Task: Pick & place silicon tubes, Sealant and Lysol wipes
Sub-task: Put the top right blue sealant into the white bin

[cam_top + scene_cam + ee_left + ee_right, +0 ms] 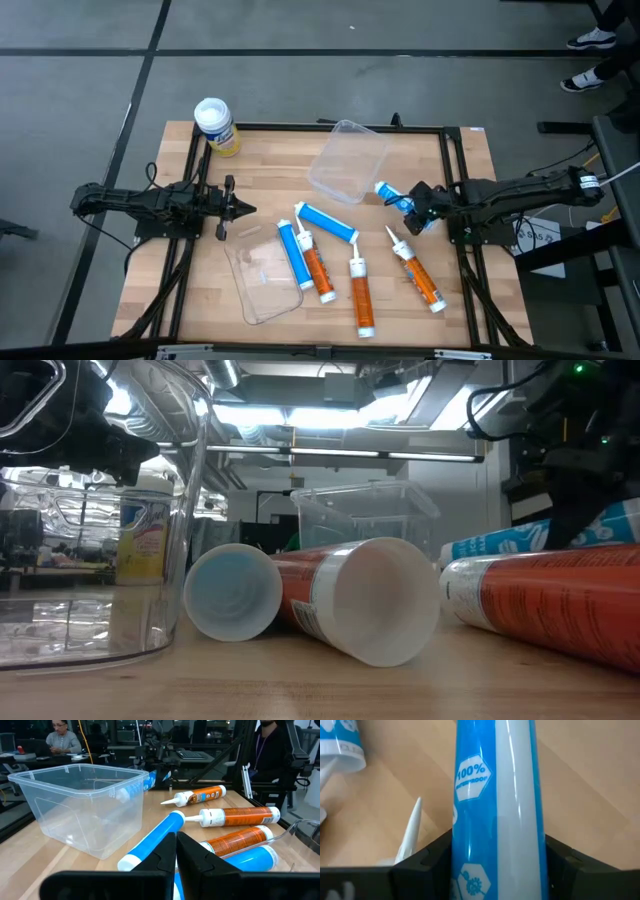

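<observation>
Blue tube [495, 810] clamped between right end effector [421, 207] fingers, "100% WATERPROOF" in a white hexagon on its side, 2nd hexagon icon lower down. Seen from above [397, 196]: right side of surface [470, 160], just beside upright clear bin [347, 160], long axis diagonal, white cap end toward bin, other end in the fingers; in low view tilted, one end raised. Lysol wipes [216, 125] w/ white lid upright at far left corner of surface, well apart from both arms; yellow label w/ blue patch visible thru clear plastic in low view [143, 540], text too blurred to read.

Left end effector [238, 209] clenched, nothing held, over left-centre of surface, pointing toward the tubes.

2nd clear bin [262, 280] on its side near front edge, left of centre. Blue tube 2 [328, 222] diagonal at centre, blue tube 3 [292, 255] roughly front-to-back, touching orange tube [317, 268] alongside it. Orange tube 2 [361, 295] front-to-back, nozzle pointing to far side. Orange tube 3 [418, 274] diagonal, white nozzle toward far left. Orange labels: print present, not legible.

Behind surface in left wrist view: seated person [63, 739] at a desk, another person [267, 750] w/ lanyard.
</observation>
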